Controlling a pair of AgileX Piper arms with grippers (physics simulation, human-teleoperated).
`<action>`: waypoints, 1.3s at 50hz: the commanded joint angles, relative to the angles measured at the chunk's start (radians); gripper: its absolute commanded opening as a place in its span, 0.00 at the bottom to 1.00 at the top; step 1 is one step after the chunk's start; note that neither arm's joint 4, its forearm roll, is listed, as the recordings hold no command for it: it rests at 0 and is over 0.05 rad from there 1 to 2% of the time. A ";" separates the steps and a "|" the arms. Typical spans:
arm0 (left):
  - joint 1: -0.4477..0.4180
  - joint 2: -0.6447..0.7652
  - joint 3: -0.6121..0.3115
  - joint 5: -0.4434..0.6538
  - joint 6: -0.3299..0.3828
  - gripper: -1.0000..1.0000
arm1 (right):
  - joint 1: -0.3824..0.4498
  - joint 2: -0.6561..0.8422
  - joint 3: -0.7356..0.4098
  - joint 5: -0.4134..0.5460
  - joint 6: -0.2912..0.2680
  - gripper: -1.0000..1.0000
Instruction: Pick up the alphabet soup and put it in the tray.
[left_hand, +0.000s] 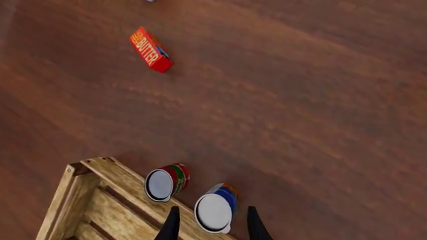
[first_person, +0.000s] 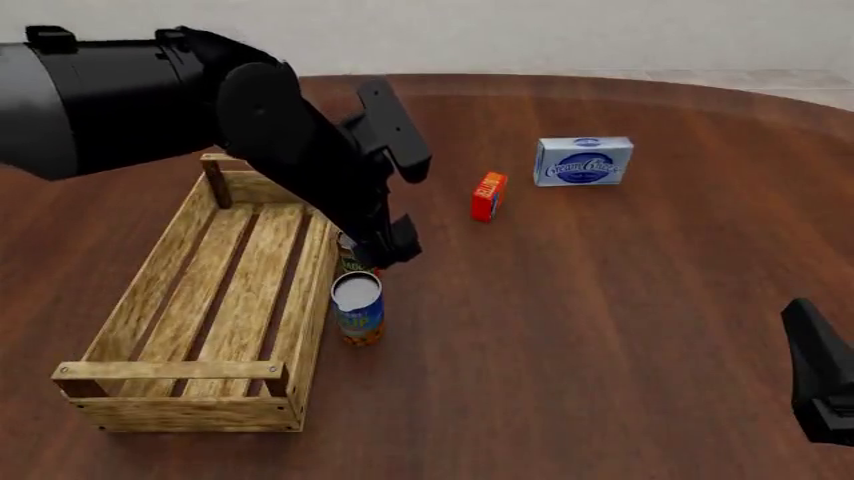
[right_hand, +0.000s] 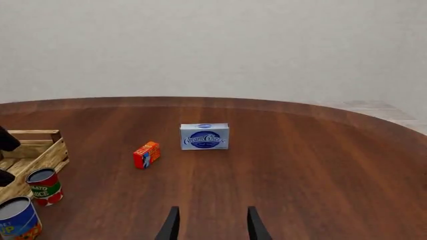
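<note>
Standing upright on the brown wooden table (first_person: 614, 300), the alphabet soup (first_person: 358, 308) sits just outside the tray (first_person: 160, 300), close against its long right-hand plank near the middle of that side. Its silver lid faces up, and the blue label shows orange-yellow markings low down. Directly behind it, farther from the camera in the front view, stands the tomato can (left_hand: 167, 182) with its red and green label, also beside the tray wall; the left arm partly hides it from the front.

Above the soup can hangs the left gripper (left_hand: 213, 224), its two dark fingers spread wide to either side of the can's lid in the wrist view, holding nothing. Whether the tips touch the can cannot be told.

Farther out on the table lie a small red butter box (first_person: 489, 196) and, beyond it, a blue-and-white cream cheese box (first_person: 583, 161).

Low at the near right, the right gripper (right_hand: 213, 224) hovers over bare wood, fingers apart and empty.
</note>
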 joint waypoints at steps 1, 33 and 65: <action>0.002 0.023 0.009 -0.022 -0.012 1.00 | 0.002 -0.002 0.000 0.000 0.001 1.00; 0.003 0.058 0.047 -0.075 -0.047 1.00 | 0.002 -0.002 0.000 0.000 0.001 1.00; 0.051 0.100 0.060 -0.111 -0.053 1.00 | 0.002 -0.002 0.000 0.000 0.001 1.00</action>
